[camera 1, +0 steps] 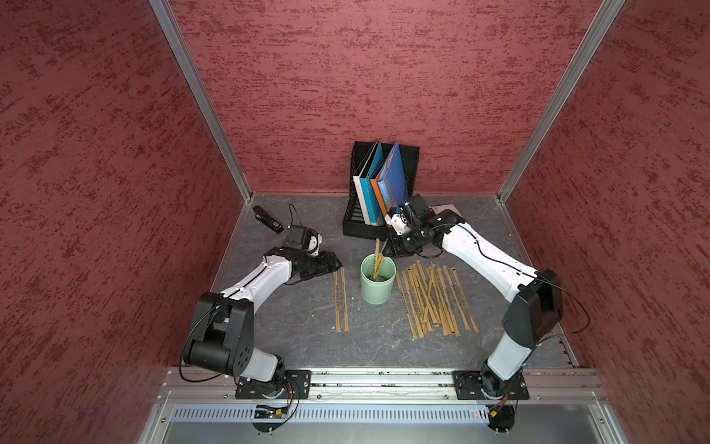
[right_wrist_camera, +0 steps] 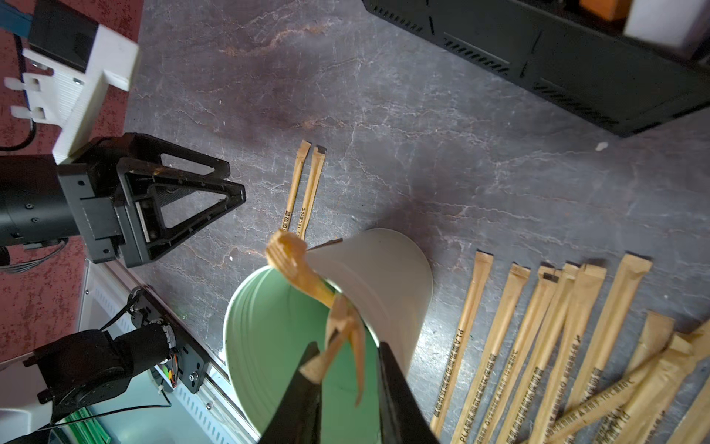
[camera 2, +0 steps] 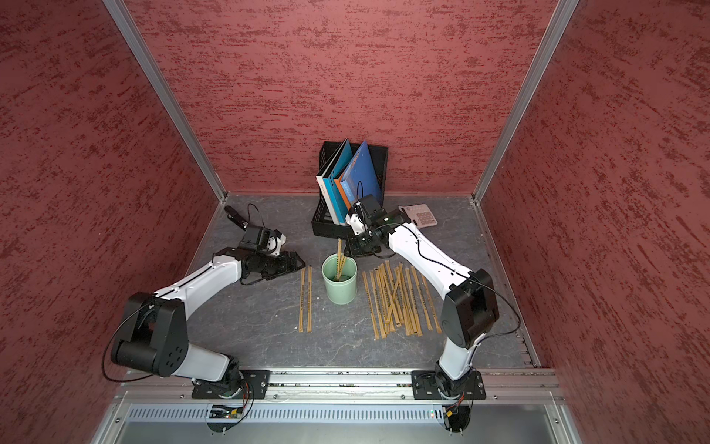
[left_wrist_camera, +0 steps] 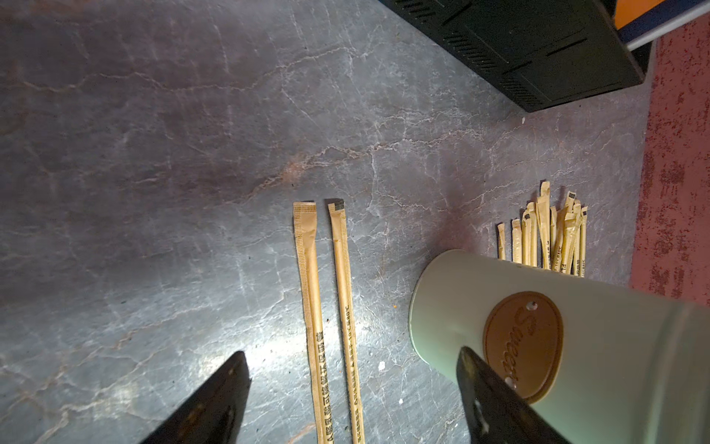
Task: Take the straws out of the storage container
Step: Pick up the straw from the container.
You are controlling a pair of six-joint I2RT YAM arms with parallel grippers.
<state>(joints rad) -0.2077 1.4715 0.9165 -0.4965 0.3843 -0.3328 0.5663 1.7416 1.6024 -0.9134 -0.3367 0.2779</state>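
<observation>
1. A grey, marble-patterned worktop [camera 1: 299, 315] carries everything, closed in by red walls.
2. A black mesh file holder [camera 1: 357, 226] stands at the back with blue, white and orange folders [camera 1: 388, 180] leaning inside it.
3. The right claw [right_wrist_camera: 347, 348] hangs over the cup's rim, just in front of the file holder. Its jaws are narrow, with the tops of the standing straws between them. One straw end touches a finger [right_wrist_camera: 307, 384], but I cannot tell whether anything is pinched.
4. The left claw [left_wrist_camera: 351, 351] is spread wide and holds nothing. It hovers low over the far ends of the pair of straws, with one finger [left_wrist_camera: 495, 399] just beside the cup.
5. The pale green cup [camera 1: 378, 288] stands upright mid-worktop between the two claws. A brown oval label [left_wrist_camera: 522, 346] sits on its side.
6. A loose spread of straws [camera 1: 434, 300] lies flat on the right arm's side of the cup, near it. Most lie roughly parallel and a few cross over the others.
7. A pair of straws [camera 1: 341, 300] lies side by side on the left arm's side of the cup, nearly parallel.
8. Two straws in the cup [camera 1: 377, 255] lean against its rim, their tops sticking out above it; in the right wrist view the tops look bent [right_wrist_camera: 303, 276].
9. A pale calculator [camera 2: 420, 216] lies at the back, beside the right arm.
10. A black stapler [camera 1: 267, 220] lies near the back left corner.
</observation>
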